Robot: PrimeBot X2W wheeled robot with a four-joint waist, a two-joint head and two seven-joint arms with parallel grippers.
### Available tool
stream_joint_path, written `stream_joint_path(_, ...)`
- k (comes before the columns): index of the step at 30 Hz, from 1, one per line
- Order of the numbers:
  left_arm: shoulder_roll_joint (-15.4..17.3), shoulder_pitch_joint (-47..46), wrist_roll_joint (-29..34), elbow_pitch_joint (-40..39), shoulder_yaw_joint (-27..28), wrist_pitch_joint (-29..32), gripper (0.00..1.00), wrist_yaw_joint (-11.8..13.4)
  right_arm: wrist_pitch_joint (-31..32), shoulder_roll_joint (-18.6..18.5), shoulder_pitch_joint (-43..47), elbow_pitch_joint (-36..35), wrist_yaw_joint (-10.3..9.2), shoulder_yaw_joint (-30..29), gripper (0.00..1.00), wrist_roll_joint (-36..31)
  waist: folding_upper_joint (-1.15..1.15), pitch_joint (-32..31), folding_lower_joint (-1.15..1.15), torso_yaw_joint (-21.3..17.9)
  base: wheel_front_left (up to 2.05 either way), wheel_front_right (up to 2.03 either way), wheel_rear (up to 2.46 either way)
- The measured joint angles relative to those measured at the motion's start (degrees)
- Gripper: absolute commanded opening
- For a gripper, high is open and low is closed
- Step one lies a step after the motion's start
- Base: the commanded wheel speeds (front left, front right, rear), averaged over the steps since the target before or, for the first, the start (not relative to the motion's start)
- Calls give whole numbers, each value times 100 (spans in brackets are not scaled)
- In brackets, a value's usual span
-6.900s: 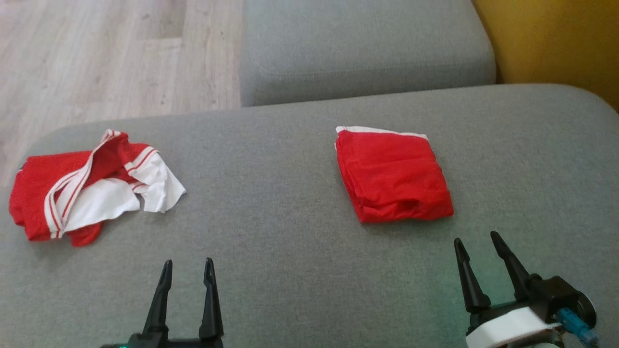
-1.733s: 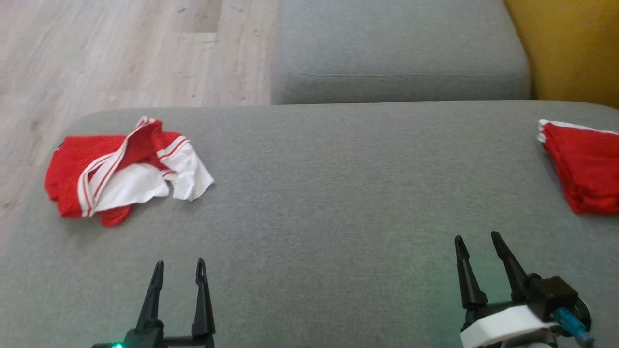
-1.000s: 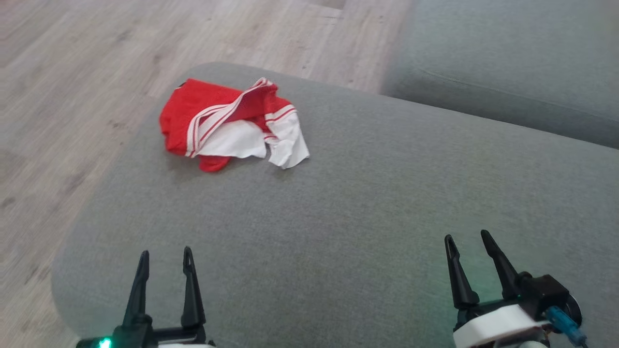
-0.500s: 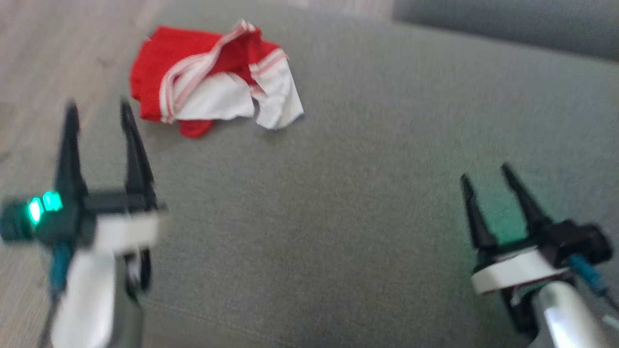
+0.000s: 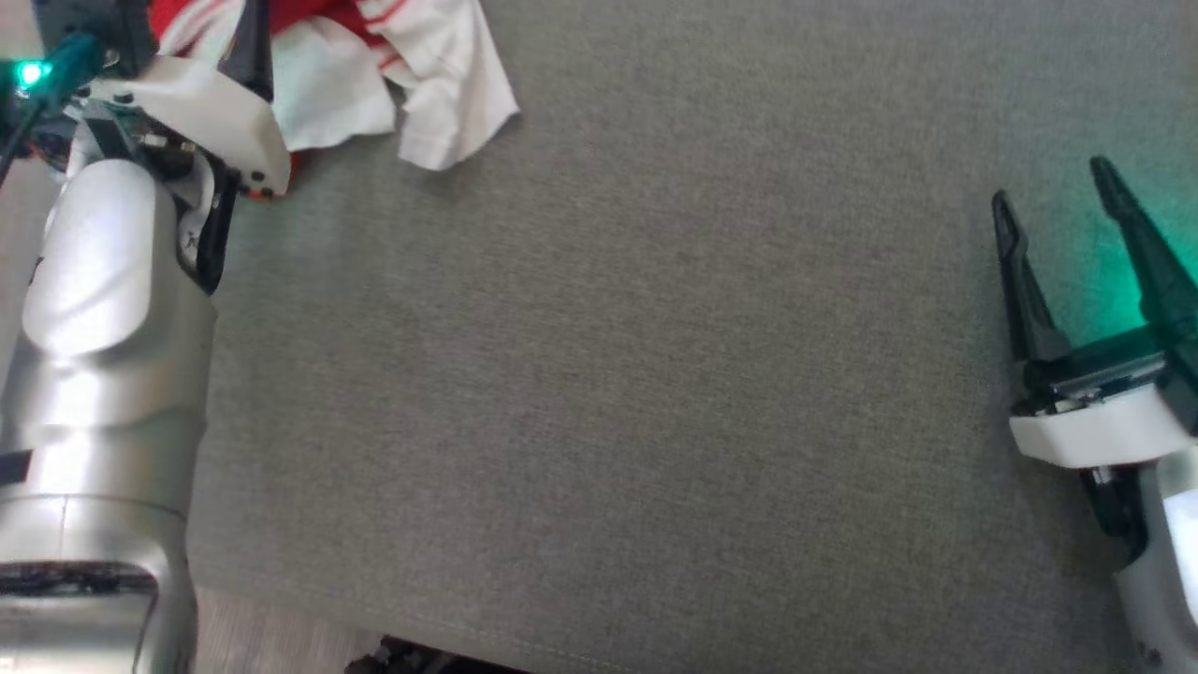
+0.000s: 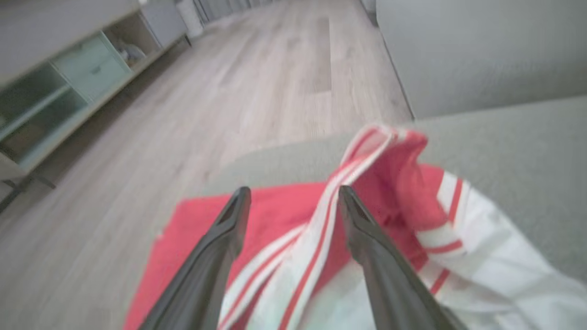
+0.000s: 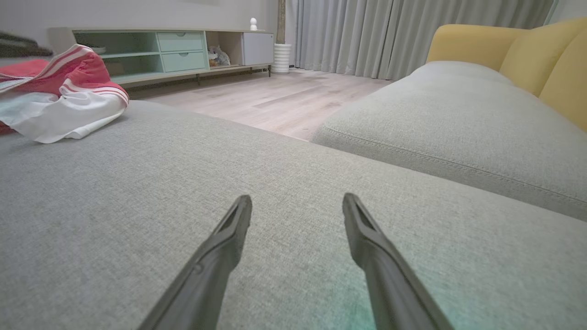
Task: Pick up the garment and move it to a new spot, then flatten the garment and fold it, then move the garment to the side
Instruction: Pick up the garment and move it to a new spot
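On the grey cushion (image 5: 655,374), the crumpled red-and-white garment (image 5: 440,84) at upper left looks light and limp, best pinched at its raised striped band (image 6: 362,153), which the spread left gripper (image 6: 293,192) frames; the right gripper (image 5: 1050,181), also spread, hovers at right.

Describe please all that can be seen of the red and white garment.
The red and white garment lies crumpled, not folded, on the grey sofa cushion, near the cushion's edge by the wooden floor. It looks like thin, soft cloth: red panels, white panels, and a raised band with red and white stripes. The left gripper hangs over it with jaws open, one on each side of that band; contact cannot be told.
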Motion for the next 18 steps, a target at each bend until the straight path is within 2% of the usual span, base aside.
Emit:
stream_joint_path(4, 81, -247, -119, 971, -112, 356, 100, -80, -19, -62, -82, -240, 1, 20, 100, 0, 0, 280, -2, -121, 0, 0, 0)
stream_joint_path(8, 259, -506, -41, 1485, -222, 0, 100, -77, -35, -87, -227, -380, 1, 49, 100, 0, 0, 486, -2, -261, 0, 0, 0)
stream_joint_path(9, 290, -598, -22, 1575, -231, -176, 52, -76, -37, -86, -253, -416, 1, 64, 100, -1, 0, 529, -2, -297, 0, 0, 0)
stream_joint_path(10, 311, -674, 11, 1629, -236, -383, 0, -60, -54, -82, -272, -435, 1, 74, 100, -1, 0, 565, -2, -328, 0, 0, 0)
stream_joint_path(14, 320, -951, 97, 1769, -301, -1129, 0, 80, -82, -38, -351, -439, 1, 79, 100, -11, 0, 614, -1, -428, 0, 0, 0)
stream_joint_path(18, 414, -1199, 275, 1722, -486, -1401, 0, 79, -76, 120, -474, -168, 0, 112, 100, -9, 0, 432, -1, -508, 0, 0, 0)
